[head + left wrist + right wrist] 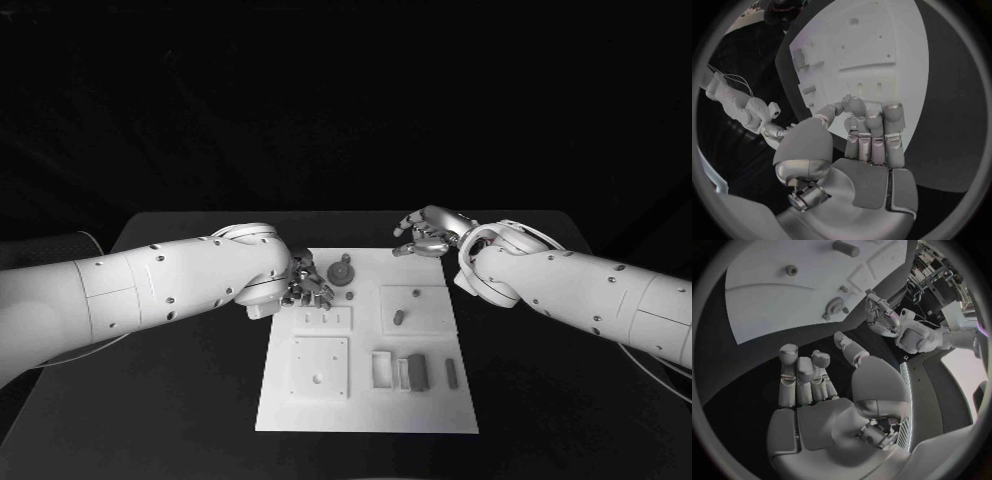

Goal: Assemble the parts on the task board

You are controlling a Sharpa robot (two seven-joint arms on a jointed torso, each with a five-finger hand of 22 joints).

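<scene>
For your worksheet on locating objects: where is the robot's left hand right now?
In the head view, the left hand sits at the task board's far left edge, just left of a round grey part.

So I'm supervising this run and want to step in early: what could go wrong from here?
The left hand hovers at the task board's left edge beside the round part; a sweep could knock it. The right hand, open past the far edge, could nudge the board as it reaches in.
</scene>
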